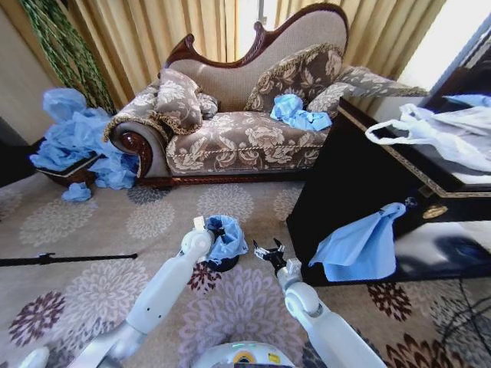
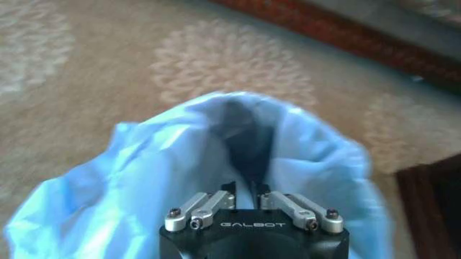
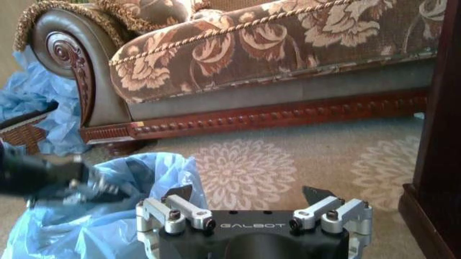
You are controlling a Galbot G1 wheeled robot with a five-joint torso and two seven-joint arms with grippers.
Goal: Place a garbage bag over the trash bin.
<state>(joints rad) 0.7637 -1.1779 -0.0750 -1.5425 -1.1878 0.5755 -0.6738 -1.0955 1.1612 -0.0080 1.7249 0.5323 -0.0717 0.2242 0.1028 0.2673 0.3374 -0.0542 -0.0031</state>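
Note:
The small black trash bin (image 1: 222, 265) stands on the carpet in front of me in the head view, its top wrapped in the light blue garbage bag (image 1: 228, 239). My left gripper (image 1: 212, 230) is at the bag's near-left edge. In the left wrist view the left gripper (image 2: 246, 189) has its fingers drawn close together on the bag (image 2: 144, 183), at the dark mouth. My right gripper (image 1: 268, 251) hovers just right of the bin, open and holding nothing. The right wrist view shows the right gripper (image 3: 249, 194) beside the bag (image 3: 108, 226).
A patterned sofa (image 1: 245, 138) stands behind the bin with a blue bag (image 1: 295, 113) on its seat. A black cabinet (image 1: 360, 176) close on the right carries a white plastic bag (image 1: 430, 134) and a hanging blue bag (image 1: 360, 245). A heap of blue bags (image 1: 77, 138) lies far left.

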